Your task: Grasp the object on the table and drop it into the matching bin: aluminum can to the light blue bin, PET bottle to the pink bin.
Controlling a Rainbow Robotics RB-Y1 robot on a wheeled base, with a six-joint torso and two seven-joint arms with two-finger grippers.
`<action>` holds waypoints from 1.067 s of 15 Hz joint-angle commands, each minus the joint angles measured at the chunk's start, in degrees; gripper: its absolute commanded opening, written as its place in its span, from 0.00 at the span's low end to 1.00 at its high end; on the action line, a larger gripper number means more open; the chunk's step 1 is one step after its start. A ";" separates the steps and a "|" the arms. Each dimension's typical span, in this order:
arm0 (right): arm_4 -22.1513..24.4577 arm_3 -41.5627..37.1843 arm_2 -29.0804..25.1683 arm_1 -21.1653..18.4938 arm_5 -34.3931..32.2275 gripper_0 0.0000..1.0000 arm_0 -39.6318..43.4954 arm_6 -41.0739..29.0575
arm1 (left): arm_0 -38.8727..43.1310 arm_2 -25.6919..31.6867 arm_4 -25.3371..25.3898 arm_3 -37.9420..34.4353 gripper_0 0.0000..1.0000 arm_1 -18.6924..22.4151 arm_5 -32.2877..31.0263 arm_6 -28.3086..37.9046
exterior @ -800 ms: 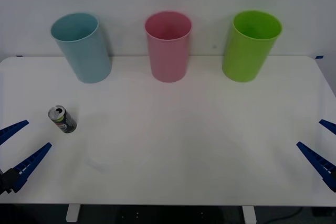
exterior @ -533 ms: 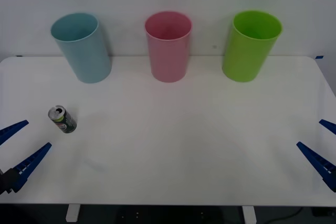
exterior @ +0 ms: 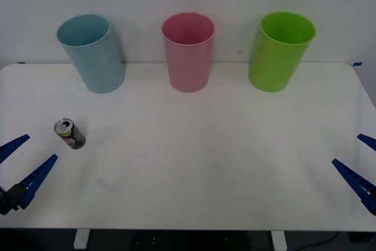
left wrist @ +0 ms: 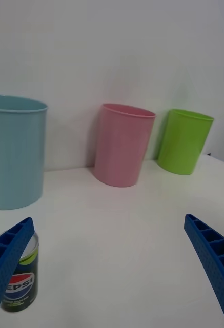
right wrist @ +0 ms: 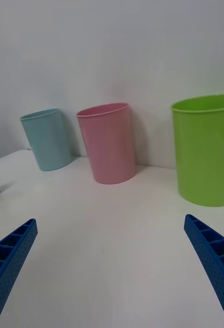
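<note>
Aluminum can (exterior: 70, 133) upright, nearer than light blue bin (exterior: 91, 53); likely light, thin-walled, slippery. Grip mid-body gently. Left gripper (exterior: 19, 166) spread wide beside can; right gripper (exterior: 360, 167) spread, idle, well apart.

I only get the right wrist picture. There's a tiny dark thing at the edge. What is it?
Observer: A Pepsi can, standing upright on the table.
Operator: Is a gripper near it?
Observer: Yes, the left gripper, open, sits just short of it, not touching.
Operator: Which bin is closest to the can?
Observer: The light blue bin, at the table's far left.
</note>
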 commanded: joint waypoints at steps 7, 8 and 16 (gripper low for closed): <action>0.00 0.00 0.00 0.00 0.00 1.00 0.00 0.00 | 4.10 -2.22 -1.26 0.09 1.00 0.00 13.54 -6.32; 0.00 0.00 0.00 0.00 0.00 1.00 0.00 0.00 | 4.63 -2.66 -1.17 0.09 1.00 0.00 15.04 -7.64; 0.00 0.00 0.00 0.00 0.00 1.00 0.00 0.00 | 7.00 -8.37 3.49 3.34 1.00 0.00 25.06 -13.09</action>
